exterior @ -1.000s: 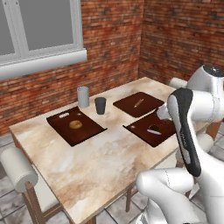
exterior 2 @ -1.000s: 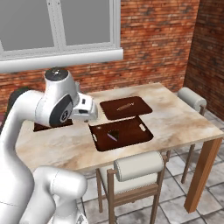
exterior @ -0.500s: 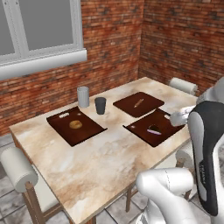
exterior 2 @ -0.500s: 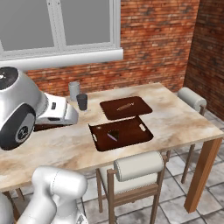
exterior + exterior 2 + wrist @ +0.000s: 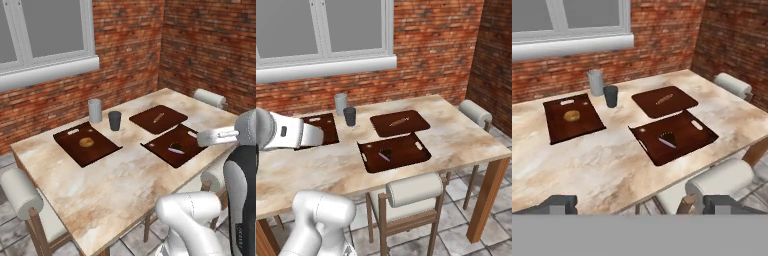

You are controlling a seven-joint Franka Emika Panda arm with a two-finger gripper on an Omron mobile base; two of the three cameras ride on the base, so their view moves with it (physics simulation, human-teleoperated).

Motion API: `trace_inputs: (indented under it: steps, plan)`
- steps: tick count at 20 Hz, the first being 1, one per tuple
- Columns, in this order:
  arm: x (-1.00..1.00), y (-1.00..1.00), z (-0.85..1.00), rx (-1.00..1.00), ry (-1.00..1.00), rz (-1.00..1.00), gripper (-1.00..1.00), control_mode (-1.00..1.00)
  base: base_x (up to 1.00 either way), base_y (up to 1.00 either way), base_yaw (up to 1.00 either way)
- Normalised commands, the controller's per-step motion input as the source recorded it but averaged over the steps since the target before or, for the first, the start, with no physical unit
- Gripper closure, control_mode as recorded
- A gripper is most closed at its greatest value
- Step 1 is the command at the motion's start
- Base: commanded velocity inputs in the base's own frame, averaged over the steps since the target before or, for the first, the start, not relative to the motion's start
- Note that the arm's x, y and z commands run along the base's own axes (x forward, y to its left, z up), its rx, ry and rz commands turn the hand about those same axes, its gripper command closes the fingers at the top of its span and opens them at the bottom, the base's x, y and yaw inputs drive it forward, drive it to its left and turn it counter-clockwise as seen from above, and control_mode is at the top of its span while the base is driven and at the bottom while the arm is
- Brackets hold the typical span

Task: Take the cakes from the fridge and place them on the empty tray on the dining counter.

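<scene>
1. Since the earlier frames, the white arm has been swung toward the left end of the dining counter, so that the cups once hidden behind it are now seen in full; nothing on the top is seen to have shifted.
2. At the left end of the counter, near the window-side edge, a dark brown tray is laid, and a round tan biscuit is seen at its middle.
3. Just right of that tray, close to the far edge, a light grey cup is stood upright, with a smaller dark cup just beside it.
4. Further right, a second like tray is placed, and a long tan stick is laid on it.
5. Nearest the front edge, above a white-cushioned chair, the tray with handle cutouts is set; on it the dark chocolate wedge and, touching or just beside it, the pale slice are seen, though the two are too small for their details to be told.
6. At the right end of the counter another cushioned chair is stood.
7. The gripper is held apart from the counter with its fingertips spread wide; nothing is held between them.
</scene>
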Motion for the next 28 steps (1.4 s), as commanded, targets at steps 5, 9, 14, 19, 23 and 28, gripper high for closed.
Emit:
trace_inputs:
  steps: [5, 9, 14, 19, 23, 28]
  plan:
    - [-0.23, 0.10, 0.32, 0.02, -0.14, 0.00, -1.00, 1.00, -0.14, 0.00, 0.01]
    - [0.00, 0.00, 0.00, 0.00, 0.00, 0.00, -1.00, 1.00, -0.78, 0.00, 0.03]
    - [0.00, 0.00, 0.00, 0.00, 0.00, 0.00, -1.00, 1.00, -0.57, 0.15, 0.12]
    - [0.00, 0.00, 0.00, 0.00, 0.00, 0.00, -1.00, 1.00, 0.00, 0.50, 0.85]
    - [0.00, 0.00, 0.00, 0.00, 0.00, 0.00, -1.00, 1.00, 0.00, 0.11, 1.00]
    - [0.00, 0.00, 0.00, 0.00, 0.00, 0.00, -1.00, 1.00, 0.00, 0.02, 1.00]
